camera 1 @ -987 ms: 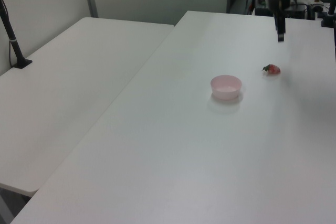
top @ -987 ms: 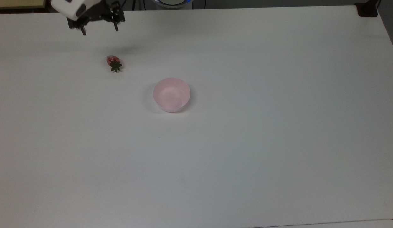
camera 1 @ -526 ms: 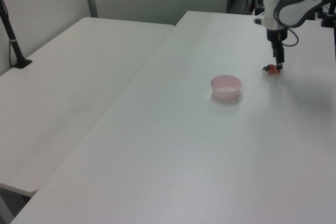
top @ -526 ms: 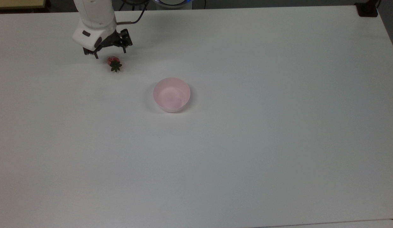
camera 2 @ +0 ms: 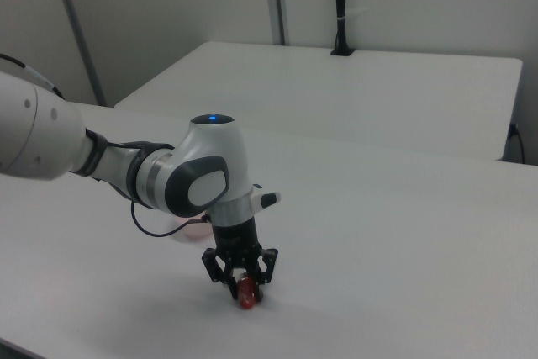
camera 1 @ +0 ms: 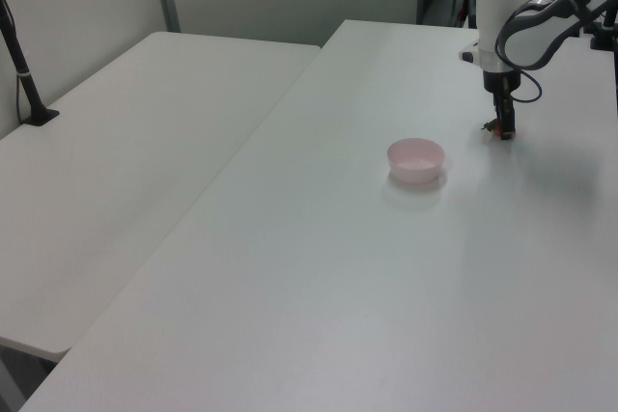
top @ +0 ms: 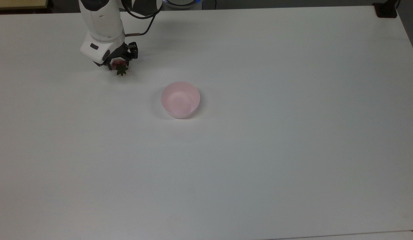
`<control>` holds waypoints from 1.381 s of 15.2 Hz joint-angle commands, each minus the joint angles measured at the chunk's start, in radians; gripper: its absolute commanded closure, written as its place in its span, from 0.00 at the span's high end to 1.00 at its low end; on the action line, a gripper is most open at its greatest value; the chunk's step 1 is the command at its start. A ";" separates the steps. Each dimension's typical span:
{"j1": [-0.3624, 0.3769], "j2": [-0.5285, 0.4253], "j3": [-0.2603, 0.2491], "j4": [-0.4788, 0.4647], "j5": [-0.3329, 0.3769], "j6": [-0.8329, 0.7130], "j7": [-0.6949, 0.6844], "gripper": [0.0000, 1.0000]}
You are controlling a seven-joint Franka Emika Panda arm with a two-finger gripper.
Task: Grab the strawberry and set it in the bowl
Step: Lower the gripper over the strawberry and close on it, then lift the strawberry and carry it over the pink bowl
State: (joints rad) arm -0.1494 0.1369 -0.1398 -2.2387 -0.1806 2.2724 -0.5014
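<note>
While the arm reaches down at the top view's upper left, its gripper sits low over the table, fingers set on either side of the strawberry.

Item 1, strawberry: red body between the dark fingertips, green leafy cap poking out toward the top view's bottom edge; it rests on the table surface. In the right view the strawberry shows as a red lump at the tips of the gripper, touching the table. In the left view the gripper stands over the same spot, and the fruit is mostly hidden behind it.

Item 2, gripper state: fingers close about the strawberry, one on each side; whether they press it firmly cannot be told.

Item 3, bowl: pale pink, round, upright, nothing inside it; well apart from the strawberry, to the right and lower in the top view. In the left view the bowl lies to the left of the gripper.

Item 4, second table: white, adjoining at the left view's left, with a black post standing on it.
</note>
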 commanded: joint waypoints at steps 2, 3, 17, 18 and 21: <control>0.022 -0.058 0.006 0.040 0.013 -0.120 0.049 0.19; 0.043 -0.074 0.012 0.077 0.047 -0.201 0.049 0.19; 0.266 0.196 0.055 0.476 0.239 -0.197 0.595 0.15; 0.266 0.198 0.078 0.476 0.236 -0.194 0.598 0.15; 0.266 0.210 0.094 0.475 0.225 -0.173 0.598 0.99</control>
State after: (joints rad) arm 0.1098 0.3327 -0.0593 -1.7798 0.0354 2.0859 0.0706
